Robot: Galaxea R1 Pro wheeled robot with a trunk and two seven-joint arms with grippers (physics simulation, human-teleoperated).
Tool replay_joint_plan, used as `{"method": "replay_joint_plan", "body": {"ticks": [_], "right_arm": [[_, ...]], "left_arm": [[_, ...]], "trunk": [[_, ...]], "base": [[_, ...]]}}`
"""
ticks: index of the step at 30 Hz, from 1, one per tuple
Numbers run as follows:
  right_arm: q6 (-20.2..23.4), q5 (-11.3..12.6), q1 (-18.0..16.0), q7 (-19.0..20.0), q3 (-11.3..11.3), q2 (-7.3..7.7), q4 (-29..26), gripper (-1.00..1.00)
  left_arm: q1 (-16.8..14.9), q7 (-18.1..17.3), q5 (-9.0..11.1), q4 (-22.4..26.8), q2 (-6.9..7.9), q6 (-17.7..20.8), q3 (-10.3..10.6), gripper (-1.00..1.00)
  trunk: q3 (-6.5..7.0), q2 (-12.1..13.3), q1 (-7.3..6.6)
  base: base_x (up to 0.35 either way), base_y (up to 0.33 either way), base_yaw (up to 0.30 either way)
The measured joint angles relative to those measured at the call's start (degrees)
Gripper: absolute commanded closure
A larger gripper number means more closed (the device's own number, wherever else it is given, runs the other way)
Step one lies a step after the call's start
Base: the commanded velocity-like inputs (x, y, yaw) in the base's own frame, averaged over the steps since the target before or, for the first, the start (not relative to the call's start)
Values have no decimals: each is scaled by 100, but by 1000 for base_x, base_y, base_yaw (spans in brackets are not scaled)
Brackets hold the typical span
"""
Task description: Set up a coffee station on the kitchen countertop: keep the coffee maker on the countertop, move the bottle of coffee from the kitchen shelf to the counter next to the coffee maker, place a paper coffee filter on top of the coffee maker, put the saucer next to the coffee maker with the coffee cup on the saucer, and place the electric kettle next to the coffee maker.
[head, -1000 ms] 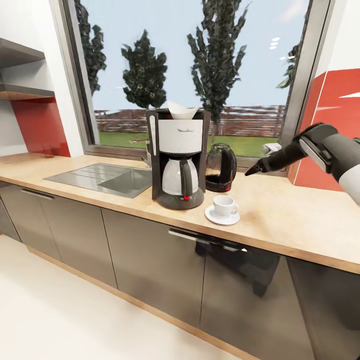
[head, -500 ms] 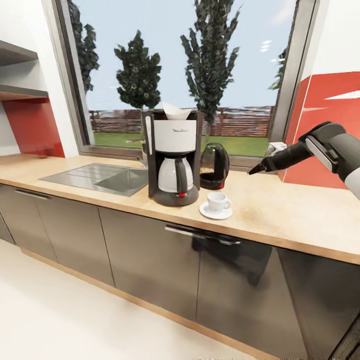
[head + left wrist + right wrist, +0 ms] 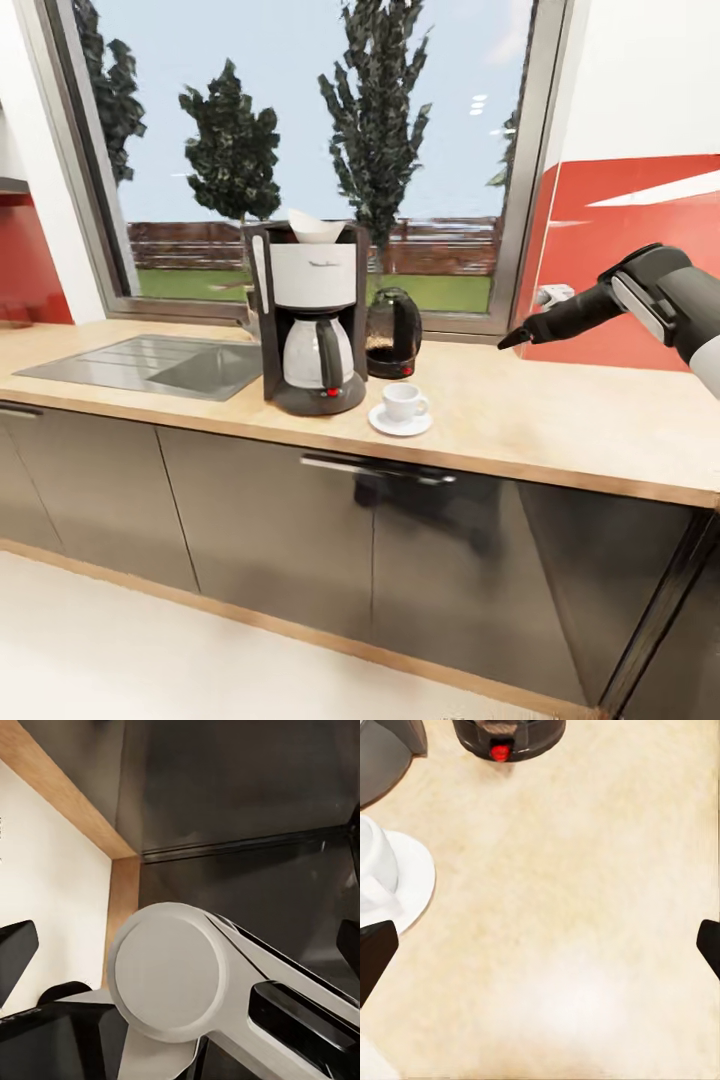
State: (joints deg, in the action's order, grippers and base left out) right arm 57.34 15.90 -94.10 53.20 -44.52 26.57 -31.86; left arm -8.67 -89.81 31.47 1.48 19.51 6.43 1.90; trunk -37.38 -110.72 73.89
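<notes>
- Four of the station's pieces already stand grouped on the long light tan wood-grain bench (image 3: 560,420): the tall dark grey coffee maker with white carafe (image 3: 306,330), the white paper filter (image 3: 317,226) sitting on its top, the rounded dark glass electric kettle (image 3: 392,334) just beside and behind it, and the small white cup (image 3: 403,401) resting on its flat round white saucer (image 3: 400,423) near the machine's base.
- One item looks to be missing, by my judgement: the jar of coffee, which I cannot find on the bench.
- Right claw (image 3: 512,339) hangs above bare benchtop, well apart from the kettle; in the right wrist view its two black fingertips (image 3: 375,952) stand wide apart with nothing between them.
- Left claw: the left wrist view shows a pale arm joint (image 3: 169,982) and dark cabinet fronts (image 3: 247,787), so I cannot tell how it stands.
- Next move, as I read it: turn toward the wall shelf, find the jar, grasp it with an empty claw, and carry it back beside the coffee maker.
</notes>
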Motion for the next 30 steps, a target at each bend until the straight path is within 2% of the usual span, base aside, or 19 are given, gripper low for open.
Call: {"method": "replay_joint_plan", "body": {"ticks": [7,13,30], "right_arm": [[1,7,1,-2,0,1,0,-100],[1,4,-2,2,7,-2,2,-100],[1,7,-1,1,5,-1,8,-100]], "left_arm": [[0,-1,-3,0,0,0,0,-100],[1,2,-1,1,0,-10,0,-100],[0,1,-2,0,0,-24,0,-100]], "trunk": [[10,0,0],[11,0,0],[11,0,3]], "base": [[0,292,-78],[-8,76,-2],[-281,134,0]]}}
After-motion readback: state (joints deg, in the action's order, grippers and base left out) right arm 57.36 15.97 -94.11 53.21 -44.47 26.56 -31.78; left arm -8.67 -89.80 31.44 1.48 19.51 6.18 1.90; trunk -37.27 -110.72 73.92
